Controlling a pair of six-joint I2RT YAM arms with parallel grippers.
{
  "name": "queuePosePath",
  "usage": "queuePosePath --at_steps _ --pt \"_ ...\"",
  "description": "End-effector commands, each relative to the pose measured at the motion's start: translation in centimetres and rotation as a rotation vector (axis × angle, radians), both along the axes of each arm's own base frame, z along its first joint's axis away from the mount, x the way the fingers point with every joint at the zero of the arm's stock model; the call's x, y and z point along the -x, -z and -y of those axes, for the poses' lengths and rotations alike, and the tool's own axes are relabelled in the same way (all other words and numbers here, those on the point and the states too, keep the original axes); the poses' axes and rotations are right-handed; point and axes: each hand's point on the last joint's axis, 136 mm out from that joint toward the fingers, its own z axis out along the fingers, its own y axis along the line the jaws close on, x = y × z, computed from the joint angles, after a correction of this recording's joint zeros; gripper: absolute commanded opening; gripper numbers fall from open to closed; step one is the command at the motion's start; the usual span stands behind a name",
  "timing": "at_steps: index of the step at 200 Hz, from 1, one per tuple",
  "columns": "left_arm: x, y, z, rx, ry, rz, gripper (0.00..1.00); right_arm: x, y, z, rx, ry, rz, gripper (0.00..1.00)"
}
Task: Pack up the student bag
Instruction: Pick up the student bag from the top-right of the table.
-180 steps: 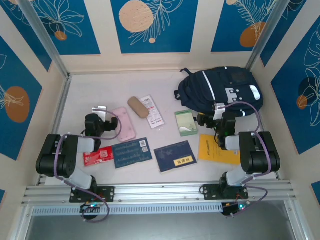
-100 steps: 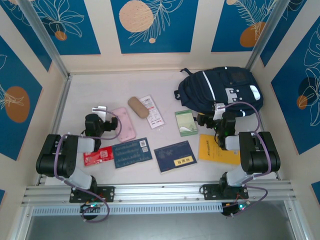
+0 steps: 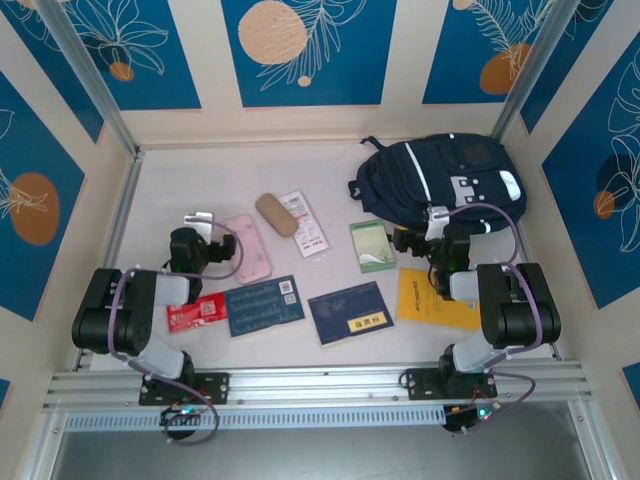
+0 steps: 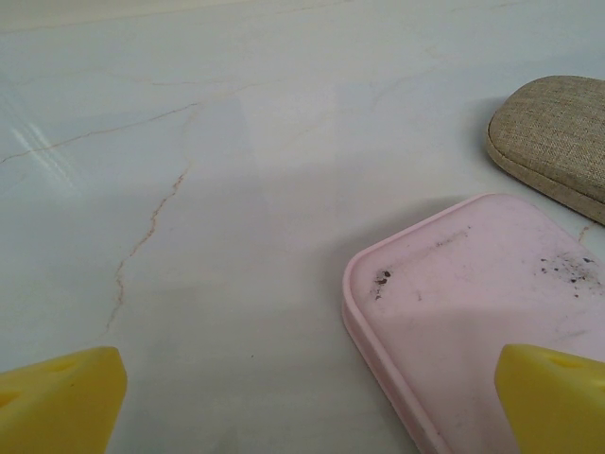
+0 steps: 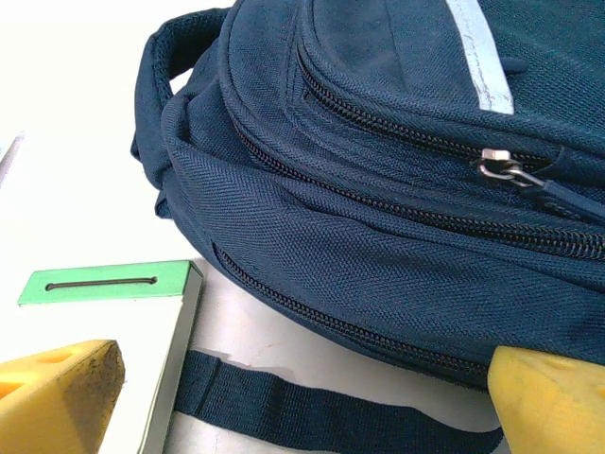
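The student bag (image 3: 440,185), dark navy with white stripes, lies at the back right of the table with its zips closed. My right gripper (image 3: 424,228) sits just in front of it, open. In the right wrist view the yellow fingertips (image 5: 61,392) stand wide apart around a loose navy strap (image 5: 312,411), and the bag (image 5: 378,189) with its metal zip pull (image 5: 501,168) is just ahead. My left gripper (image 3: 200,220) rests open at the left beside a pink case (image 3: 247,247). In the left wrist view the left gripper (image 4: 307,397) is empty over the case's corner (image 4: 482,303).
A tan glasses case (image 3: 276,214) and a white packet (image 3: 303,224) lie mid-table. A green box (image 3: 372,246) sits left of the bag's strap. A yellow booklet (image 3: 437,297), two navy booklets (image 3: 263,304) (image 3: 350,312) and a red packet (image 3: 197,312) line the front. Walls enclose the table.
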Motion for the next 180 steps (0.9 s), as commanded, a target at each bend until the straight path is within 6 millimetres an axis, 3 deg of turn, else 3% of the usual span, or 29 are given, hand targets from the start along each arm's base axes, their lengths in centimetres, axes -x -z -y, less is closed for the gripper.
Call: queuePosePath --at_steps 1,30,50,62,81,97,116,134,141,160,180 --pt "-0.6 -1.4 0.3 0.0 0.025 0.042 1.0 -0.9 -1.6 0.0 0.0 -0.017 0.047 0.99" --pt "-0.6 -1.7 0.3 0.002 0.022 0.052 1.0 -1.0 -1.6 0.2 -0.007 -0.006 0.042 0.99" --pt "-0.9 -3.8 -0.2 -0.012 -0.006 0.004 1.0 -1.2 -1.8 0.5 0.007 0.027 0.04 0.99" --pt "-0.8 -5.6 -0.1 -0.026 -0.005 0.004 1.0 -1.1 -3.0 0.2 0.026 0.023 0.036 0.99" --pt "0.4 -10.1 0.7 -0.035 0.015 0.101 1.0 -0.7 -7.0 -0.4 0.071 0.042 0.073 0.99" --pt "1.5 -15.6 2.1 0.032 0.029 0.205 1.0 -0.4 -11.6 -1.5 -0.058 0.064 0.157 0.99" --pt "3.6 -21.0 6.3 0.088 0.143 0.25 1.0 1.2 -16.2 -5.4 -0.12 -0.048 0.185 0.99" --pt "6.5 -24.5 9.9 0.189 0.223 0.23 1.0 3.6 -19.7 -9.3 -0.124 -0.167 0.169 0.99" --pt "7.6 -25.2 10.6 0.232 0.227 0.199 1.0 4.5 -21.0 -10.1 -0.162 -0.182 0.15 0.99" --pt "10.5 -24.6 12.0 0.295 0.252 0.037 1.0 6.8 -22.8 -10.3 -0.212 -0.121 -0.003 0.99" --pt "12.5 -22.4 12.0 0.297 0.225 -0.137 1.0 8.8 -23.7 -10.3 -0.231 -0.122 -0.17 0.99"
